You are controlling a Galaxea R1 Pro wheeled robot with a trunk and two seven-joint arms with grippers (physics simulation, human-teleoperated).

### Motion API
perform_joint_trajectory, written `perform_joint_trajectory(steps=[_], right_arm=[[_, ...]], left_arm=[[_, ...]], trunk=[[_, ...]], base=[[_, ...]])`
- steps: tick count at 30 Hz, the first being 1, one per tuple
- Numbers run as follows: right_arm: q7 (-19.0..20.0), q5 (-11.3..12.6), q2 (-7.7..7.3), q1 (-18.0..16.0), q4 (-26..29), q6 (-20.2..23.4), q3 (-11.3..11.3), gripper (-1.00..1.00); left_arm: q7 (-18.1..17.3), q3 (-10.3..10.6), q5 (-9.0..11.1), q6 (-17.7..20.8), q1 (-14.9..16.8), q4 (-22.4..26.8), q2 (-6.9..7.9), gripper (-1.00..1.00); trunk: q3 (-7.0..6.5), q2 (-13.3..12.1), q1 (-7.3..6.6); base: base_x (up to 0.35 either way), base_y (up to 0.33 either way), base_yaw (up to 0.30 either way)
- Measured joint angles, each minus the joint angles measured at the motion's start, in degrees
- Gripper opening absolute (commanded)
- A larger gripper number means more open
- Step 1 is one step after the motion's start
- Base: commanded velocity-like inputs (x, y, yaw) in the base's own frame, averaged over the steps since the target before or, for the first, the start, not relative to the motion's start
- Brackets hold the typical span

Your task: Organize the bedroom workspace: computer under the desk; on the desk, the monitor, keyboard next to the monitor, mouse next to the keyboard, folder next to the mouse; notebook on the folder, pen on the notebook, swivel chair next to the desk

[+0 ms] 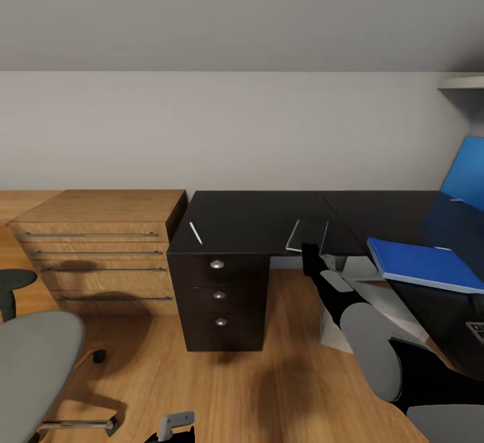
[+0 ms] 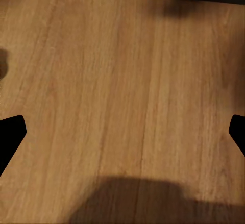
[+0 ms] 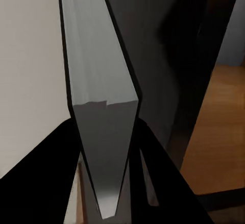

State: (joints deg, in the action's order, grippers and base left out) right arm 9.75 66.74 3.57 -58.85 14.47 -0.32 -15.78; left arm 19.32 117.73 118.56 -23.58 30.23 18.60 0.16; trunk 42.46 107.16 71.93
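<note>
While clamped on the notebook (image 3: 104,127), right gripper (image 3: 109,183) above black desk (image 1: 255,218); left gripper (image 2: 122,132) open over wood floor (image 2: 122,81).

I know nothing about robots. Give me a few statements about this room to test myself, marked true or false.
1. The flat bright blue folder lies on the matte black desk top. True.
2. The thin whitish pen lies on the light wood floor. False: it lies on the desk top, above the black drawer unit.
3. The right tool grips a thin grey notebook. True.
4. The left tool is closed on something. False: it is open and empty, over the floor.
5. The drawer unit has long metal handles. False: it has round knobs; the long handles are on the light wood cabinet beside it.
</note>
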Motion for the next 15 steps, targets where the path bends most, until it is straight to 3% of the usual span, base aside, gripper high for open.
perform_joint_trajectory(steps=[15], right_arm=[[0.37, 0.27, -0.77, 0.0, 1.92, -0.25, -0.29, -1.0]], left_arm=[[0.02, -0.01, -0.01, 0.0, 0.0, -0.04, 0.0, 1.0]], trunk=[[-2.69, -6.02, -3.3]], base=[[0.0, 0.0, 0.0]])
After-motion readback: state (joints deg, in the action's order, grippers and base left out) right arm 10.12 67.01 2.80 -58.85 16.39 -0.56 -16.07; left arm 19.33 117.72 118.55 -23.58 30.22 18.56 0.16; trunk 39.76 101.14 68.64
